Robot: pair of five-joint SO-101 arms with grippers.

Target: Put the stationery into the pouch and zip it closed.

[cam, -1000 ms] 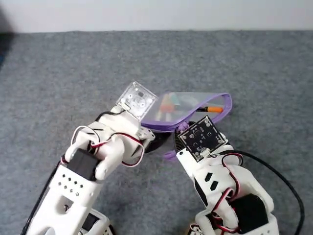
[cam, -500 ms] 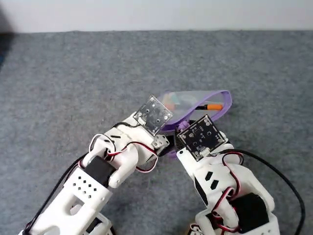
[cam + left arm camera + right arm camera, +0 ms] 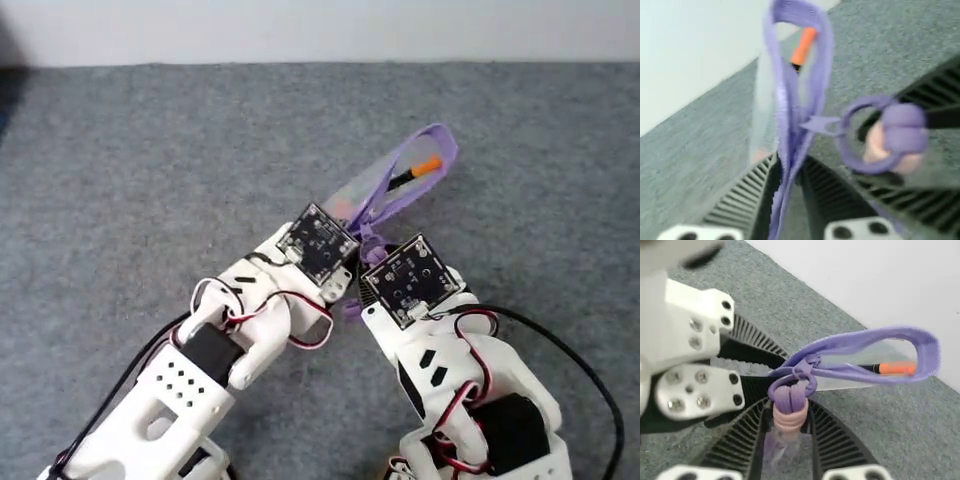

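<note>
Left wrist view, left gripper (image 3: 788, 174) pinching pouch (image 3: 780, 100)

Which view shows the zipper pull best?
The right wrist view: the zipper pull sits centred and sharp between the fingers of the right gripper. The left wrist view shows it blurred and farther off; the high view, a purple scrap between the arms.

Soft, even light falls from above on the grey mat (image 3: 150, 150), bright and without glare. Shadows are faint: a slight darkening beneath the left arm (image 3: 200, 370) and the right arm (image 3: 470, 390), and 1 dim patch at the mat's far left corner. The pale wall (image 3: 865, 280) reads almost white in the 2 wrist views. The pouch (image 3: 400, 175) shows a mild sheen on its clear side, and the zip pull (image 3: 789, 390) is evenly lit.
</note>
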